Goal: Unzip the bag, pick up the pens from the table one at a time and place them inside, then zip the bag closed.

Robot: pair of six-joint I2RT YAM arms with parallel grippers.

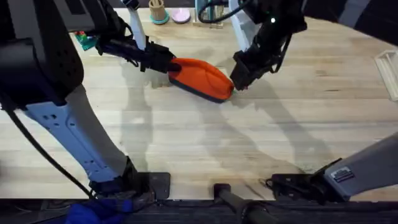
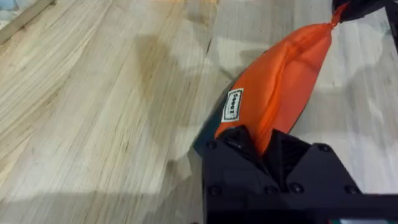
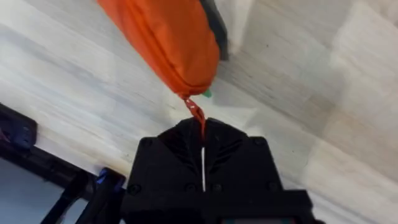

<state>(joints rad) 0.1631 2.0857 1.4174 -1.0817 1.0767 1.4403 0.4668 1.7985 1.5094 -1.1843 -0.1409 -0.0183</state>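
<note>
Your one orange bag lies on the pale plank table, toward its far middle. A small white label sits on its side, its writing too small to read. Your left gripper is clamped on one end; your right gripper pinches the red zipper pull at the other. A wooden holder stands at the far edge.

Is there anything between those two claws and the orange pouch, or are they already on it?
Nothing visible stands between. The left gripper is clamped on one end of the bag, and the right gripper pinches the red zipper pull at the other end.
</note>
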